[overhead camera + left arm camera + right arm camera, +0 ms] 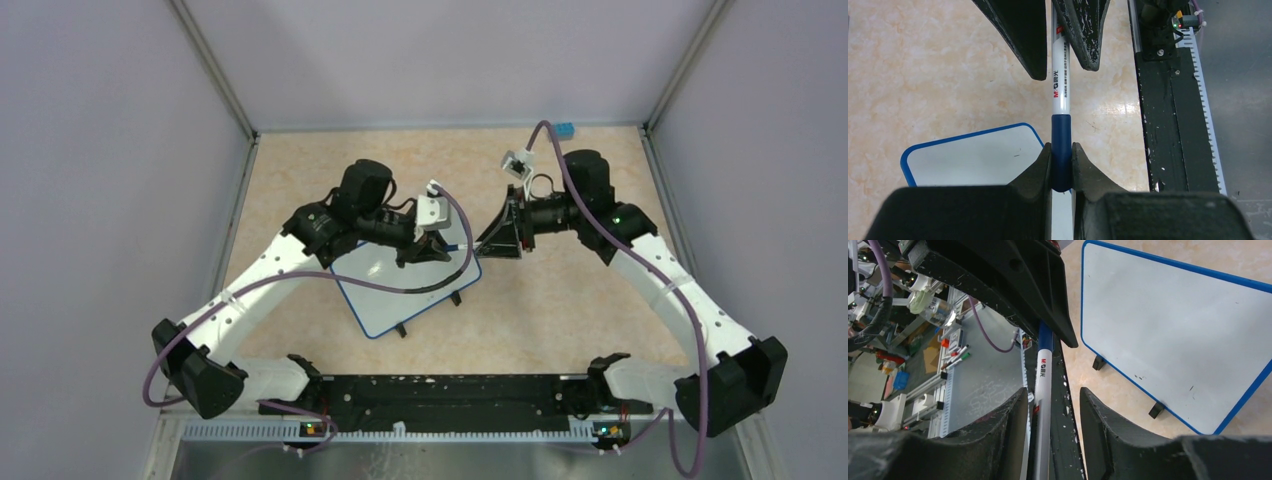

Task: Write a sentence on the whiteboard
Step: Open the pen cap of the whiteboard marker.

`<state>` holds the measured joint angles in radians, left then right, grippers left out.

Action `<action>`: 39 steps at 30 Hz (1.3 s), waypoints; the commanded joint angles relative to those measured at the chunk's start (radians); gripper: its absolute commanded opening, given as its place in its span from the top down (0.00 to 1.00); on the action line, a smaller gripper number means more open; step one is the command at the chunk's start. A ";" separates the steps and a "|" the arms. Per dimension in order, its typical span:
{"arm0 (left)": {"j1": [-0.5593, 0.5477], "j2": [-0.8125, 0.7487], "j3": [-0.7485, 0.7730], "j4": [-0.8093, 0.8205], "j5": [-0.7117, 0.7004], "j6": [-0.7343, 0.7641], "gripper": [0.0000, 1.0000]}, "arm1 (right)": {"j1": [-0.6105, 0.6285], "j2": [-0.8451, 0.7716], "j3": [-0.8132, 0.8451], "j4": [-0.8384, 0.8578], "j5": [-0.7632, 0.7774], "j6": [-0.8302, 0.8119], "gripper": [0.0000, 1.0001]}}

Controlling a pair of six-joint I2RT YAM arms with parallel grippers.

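The whiteboard [400, 312] lies tilted on the tan table, glossy white with a blue rim and black clip feet. Its face [1168, 330] is blank apart from a few specks; no sentence shows. My left gripper [1061, 150] is shut on the dark blue cap of a white marker [1060, 85], held just past the board's corner [973, 160]. My right gripper [1053, 395] faces it from the other end. Its jaws straddle the marker's white barrel [1043, 375], with a gap on each side.
A purple cable [405, 288] hangs above the board. The black base rail [440, 395] runs along the near edge. A small blue object [565, 130] sits at the back wall. Grey walls enclose the table on three sides.
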<state>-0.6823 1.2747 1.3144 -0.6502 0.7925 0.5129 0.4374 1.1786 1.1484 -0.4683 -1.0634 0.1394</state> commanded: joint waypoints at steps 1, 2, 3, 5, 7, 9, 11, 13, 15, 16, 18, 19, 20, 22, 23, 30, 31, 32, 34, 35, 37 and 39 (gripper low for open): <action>0.004 0.009 0.002 0.044 0.018 -0.016 1.00 | 0.016 0.005 0.047 0.031 0.011 0.010 0.59; 0.005 0.013 0.001 0.045 0.022 -0.017 1.00 | 0.019 0.006 0.045 0.034 0.010 0.014 0.59; 0.004 0.016 0.001 0.046 0.027 -0.017 1.00 | 0.020 0.006 0.045 0.040 0.009 0.019 0.59; 0.004 0.022 0.002 0.052 0.032 -0.024 1.00 | 0.022 0.008 0.043 0.052 0.003 0.033 0.61; 0.004 0.027 0.008 0.056 0.037 -0.028 1.00 | 0.026 0.012 0.047 0.058 0.002 0.039 0.64; 0.004 0.034 0.014 0.058 0.042 -0.030 1.00 | 0.029 0.015 0.050 0.061 -0.001 0.041 0.65; 0.004 0.039 0.018 0.060 0.046 -0.035 1.00 | 0.032 0.016 0.047 0.061 0.001 0.042 0.66; 0.003 0.041 0.014 0.060 0.057 -0.029 1.00 | 0.032 0.017 0.042 0.063 0.001 0.045 0.67; 0.003 0.042 0.014 0.060 0.057 -0.028 1.00 | 0.035 0.015 0.040 0.065 0.000 0.046 0.67; 0.003 0.043 0.013 0.060 0.058 -0.028 1.00 | 0.035 0.015 0.039 0.065 0.000 0.046 0.68; 0.003 0.043 0.013 0.059 0.062 -0.028 1.00 | 0.035 0.015 0.038 0.068 0.000 0.046 0.74; 0.003 0.043 0.013 0.060 0.065 -0.028 1.00 | 0.035 0.015 0.036 0.070 0.001 0.046 0.79; 0.003 0.042 0.014 0.058 0.065 -0.027 1.00 | 0.035 0.016 0.035 0.071 0.000 0.047 0.87; 0.003 0.038 0.010 0.049 0.058 -0.019 1.00 | 0.035 0.013 0.033 0.066 0.005 0.046 1.00; 0.003 0.036 0.006 0.044 0.053 -0.015 1.00 | 0.035 0.011 0.033 0.062 0.007 0.042 1.00; 0.023 -0.009 -0.028 0.006 -0.021 -0.004 1.00 | 0.015 -0.006 0.049 -0.004 0.024 -0.004 1.00; 0.027 -0.015 -0.033 0.002 -0.028 -0.001 1.00 | 0.006 -0.008 0.049 -0.007 0.021 -0.006 1.00; 0.030 -0.020 -0.040 0.000 -0.034 -0.001 1.00 | -0.002 -0.009 0.053 -0.012 0.017 -0.008 1.00; 0.036 -0.030 -0.052 -0.007 -0.045 0.006 1.00 | -0.026 -0.010 0.060 -0.031 0.005 -0.014 1.00; 0.040 -0.032 -0.061 -0.010 -0.049 0.009 1.00 | -0.041 -0.010 0.064 -0.043 0.001 -0.023 1.00; 0.046 -0.039 -0.076 -0.011 -0.058 0.013 1.00 | -0.074 -0.015 0.072 -0.075 -0.006 -0.046 1.00; 0.050 -0.042 -0.091 -0.012 -0.065 0.018 1.00 | -0.115 -0.023 0.077 -0.107 -0.020 -0.071 1.00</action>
<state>-0.6712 1.2816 1.2663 -0.5766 0.7929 0.5053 0.4206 1.1934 1.1614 -0.4904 -1.0489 0.1299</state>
